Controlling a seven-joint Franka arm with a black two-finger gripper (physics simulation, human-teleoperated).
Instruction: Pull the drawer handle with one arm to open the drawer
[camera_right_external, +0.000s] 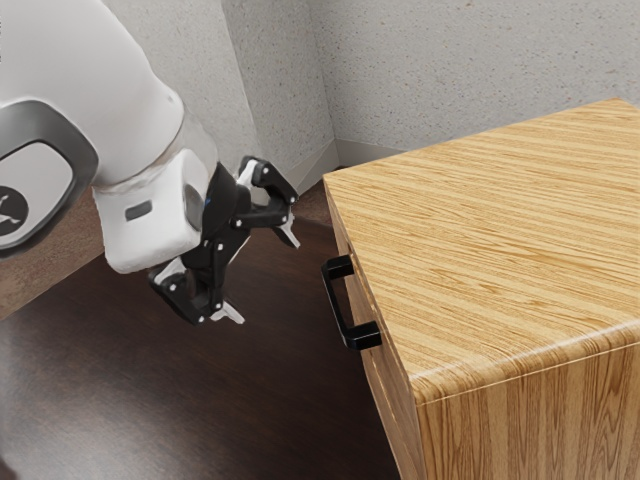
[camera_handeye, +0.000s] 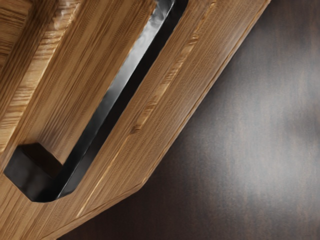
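A light wooden cabinet (camera_right_external: 500, 260) stands at the exterior view's right. A black bar handle (camera_right_external: 342, 301) juts from its drawer front, which faces the arm. My black gripper (camera_right_external: 262, 272) hangs open to the left of the handle, a short gap away, fingers spread wide and touching nothing. In the wrist view the black handle (camera_handeye: 107, 112) runs diagonally across the wooden drawer front (camera_handeye: 165, 95), seen close up. The drawer front looks flush with the cabinet body.
Dark brown floor (camera_right_external: 150, 400) lies below the gripper and in front of the cabinet. Grey speckled walls (camera_right_external: 420, 60) meet in a corner behind the cabinet. The white arm (camera_right_external: 90, 130) fills the exterior view's upper left.
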